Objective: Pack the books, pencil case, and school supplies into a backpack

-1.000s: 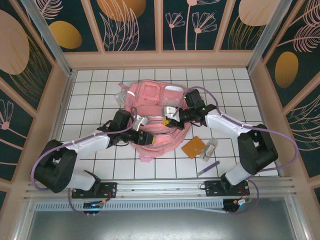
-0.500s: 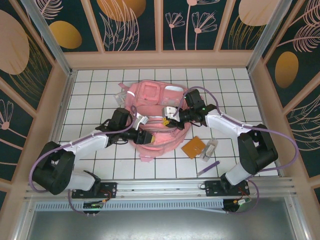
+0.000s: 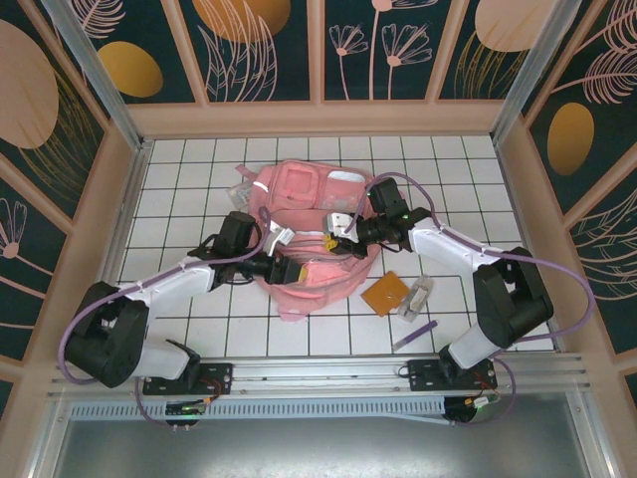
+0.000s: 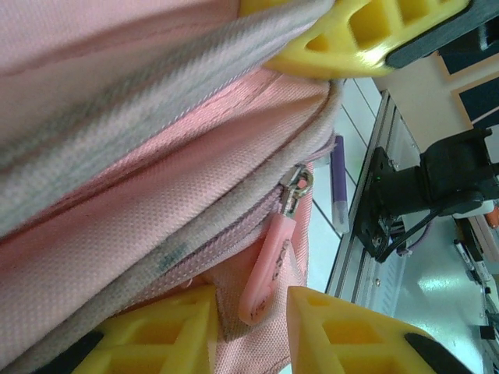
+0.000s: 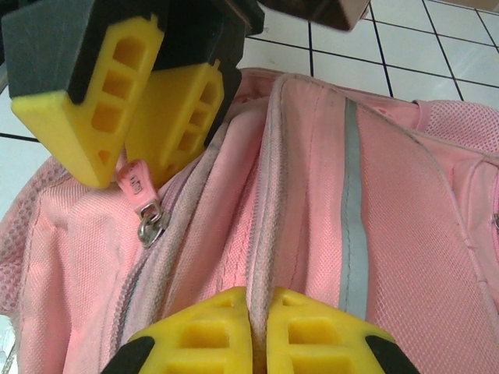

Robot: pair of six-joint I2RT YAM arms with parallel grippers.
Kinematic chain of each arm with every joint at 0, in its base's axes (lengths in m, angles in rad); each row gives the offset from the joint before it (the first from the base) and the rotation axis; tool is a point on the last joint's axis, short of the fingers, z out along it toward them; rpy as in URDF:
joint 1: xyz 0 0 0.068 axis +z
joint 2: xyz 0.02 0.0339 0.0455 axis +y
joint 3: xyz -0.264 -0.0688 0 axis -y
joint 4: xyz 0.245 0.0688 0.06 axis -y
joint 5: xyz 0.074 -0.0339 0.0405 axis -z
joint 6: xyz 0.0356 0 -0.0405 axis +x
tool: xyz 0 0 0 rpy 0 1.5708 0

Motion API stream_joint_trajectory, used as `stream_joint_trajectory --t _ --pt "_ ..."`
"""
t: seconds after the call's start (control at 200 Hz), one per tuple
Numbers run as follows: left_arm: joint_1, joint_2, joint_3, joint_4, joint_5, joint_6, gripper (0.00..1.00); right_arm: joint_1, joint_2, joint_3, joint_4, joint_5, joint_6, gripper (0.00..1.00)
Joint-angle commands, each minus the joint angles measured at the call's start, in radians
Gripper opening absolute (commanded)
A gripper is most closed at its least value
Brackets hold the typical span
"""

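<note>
The pink backpack (image 3: 311,204) lies in the middle of the table. My left gripper (image 3: 286,268) is at its near-left edge. In the left wrist view that gripper (image 4: 249,327) is open, its yellow fingers (image 4: 160,331) straddling the pink zipper pull (image 4: 265,273) with a gap on each side. My right gripper (image 5: 260,335) is shut on the backpack's grey zipper seam (image 5: 261,234) and shows in the top view (image 3: 335,237) too. The left gripper (image 5: 129,152) also appears in the right wrist view, over the same pull (image 5: 134,183). An orange square booklet (image 3: 386,292), the pencil case (image 3: 416,297) and a purple pen (image 3: 415,335) lie to the right.
A silver reflective strip (image 5: 351,226) runs down the backpack's front panel. The aluminium rail (image 3: 328,370) with the arm bases borders the near edge. Wooden walls (image 3: 124,199) enclose the white tiled table on three sides. The purple pen (image 4: 337,183) lies near the right arm's base.
The left gripper's jaws have narrowed around the zipper pull, and the left arm has shifted slightly back to the left. The right gripper has held its grip without moving.
</note>
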Motion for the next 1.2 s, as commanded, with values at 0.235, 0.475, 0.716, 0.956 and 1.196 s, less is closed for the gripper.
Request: stream_joint_trajectory --t 0.235,0.475,0.716,0.956,1.196 --pt "0.005 -0.04 0.014 0.165 0.017 -0.014 0.33 0.022 -0.03 -0.004 -0.008 -0.093 -0.019 0.0" --pt "0.005 -0.048 -0.021 0.084 -0.042 -0.016 0.41 0.022 -0.027 0.002 -0.013 -0.09 -0.018 0.0" --pt "0.005 -0.125 -0.121 0.065 -0.058 -0.112 0.51 0.019 -0.02 -0.002 -0.005 -0.096 -0.006 0.0" --pt "0.005 -0.069 -0.104 0.086 -0.081 -0.146 0.5 0.025 0.005 0.024 -0.016 -0.105 -0.007 0.0" --pt "0.004 -0.011 -0.081 0.117 0.015 -0.125 0.36 0.029 0.002 0.022 -0.027 -0.099 -0.015 0.0"
